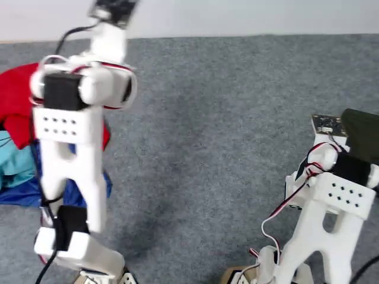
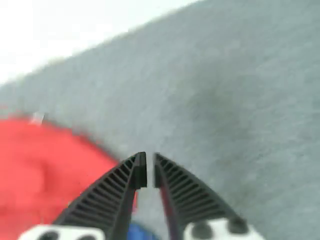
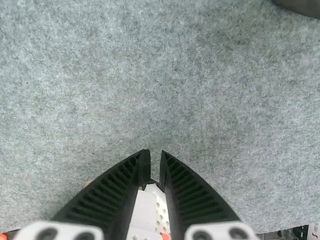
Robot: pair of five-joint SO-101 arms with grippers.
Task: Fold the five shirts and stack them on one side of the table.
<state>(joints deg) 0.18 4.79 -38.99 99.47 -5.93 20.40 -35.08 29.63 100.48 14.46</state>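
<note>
A pile of shirts lies at the table's left edge: a red shirt (image 1: 18, 100) on top, a teal one (image 1: 15, 163) and a blue one (image 1: 23, 192) beneath. My left arm (image 1: 71, 130) stands over this pile. In the left wrist view my left gripper (image 2: 149, 170) is shut with nothing in it, above the grey felt just beside the red shirt (image 2: 45, 170). A dark green shirt (image 1: 362, 133) lies at the right edge, behind my right arm (image 1: 331, 201). My right gripper (image 3: 151, 162) is shut and empty over bare felt, with the dark shirt (image 3: 300, 4) far off.
Grey felt (image 1: 225, 130) covers the table, with wide free room in the middle between the two arms. A white wall (image 1: 237, 15) runs along the far edge. Red and white cables hang by the right arm's base (image 1: 278, 219).
</note>
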